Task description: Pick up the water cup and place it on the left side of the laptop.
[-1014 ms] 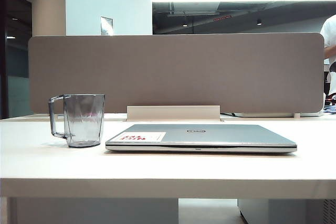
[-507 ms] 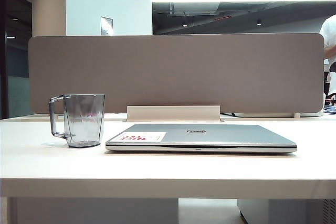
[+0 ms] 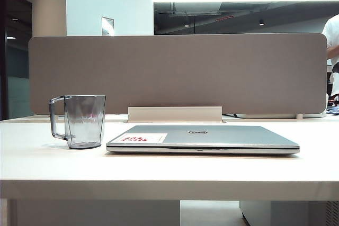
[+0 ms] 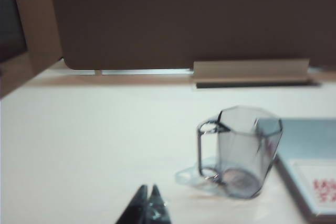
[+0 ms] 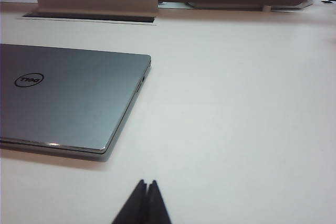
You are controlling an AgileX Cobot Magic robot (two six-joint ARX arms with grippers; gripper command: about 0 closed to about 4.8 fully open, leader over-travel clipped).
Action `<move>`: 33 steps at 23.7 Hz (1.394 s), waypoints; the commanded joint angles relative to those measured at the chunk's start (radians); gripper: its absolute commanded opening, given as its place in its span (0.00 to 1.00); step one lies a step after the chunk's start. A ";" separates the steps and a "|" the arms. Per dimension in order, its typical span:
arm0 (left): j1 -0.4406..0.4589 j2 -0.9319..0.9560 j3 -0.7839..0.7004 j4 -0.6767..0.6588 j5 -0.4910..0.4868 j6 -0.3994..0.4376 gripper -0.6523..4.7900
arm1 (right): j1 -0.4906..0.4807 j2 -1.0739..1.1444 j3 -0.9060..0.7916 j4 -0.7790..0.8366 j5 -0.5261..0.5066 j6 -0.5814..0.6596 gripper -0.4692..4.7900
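Exterior view shows the water cup standing upright on the table, just beside the left edge of the closed laptop, its handle turned away from the laptop; between the earlier exterior pictures and this one we see no change at all in cup or laptop, and no arm enters that view; so we judge that the cup is already at its place and the task is at its end, or very near to it. From the left wrist camera the cup is near but apart from the left gripper, whose two dark tips are pressed together and hold nothing; this picture is a little blurred. On the other side the right gripper has also its tips together, empty, over bare table beside the right corner of the laptop; behind everything stands the grey divider panel.
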 commanded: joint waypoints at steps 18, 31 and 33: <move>0.001 0.001 0.003 -0.063 -0.125 -0.063 0.11 | 0.000 -0.002 -0.006 0.011 0.005 -0.003 0.08; 0.001 0.001 0.003 -0.063 -0.125 -0.063 0.11 | 0.000 -0.002 -0.006 0.011 0.005 -0.003 0.08; 0.001 0.001 0.003 -0.063 -0.125 -0.063 0.11 | 0.000 -0.002 -0.006 0.011 0.005 -0.003 0.08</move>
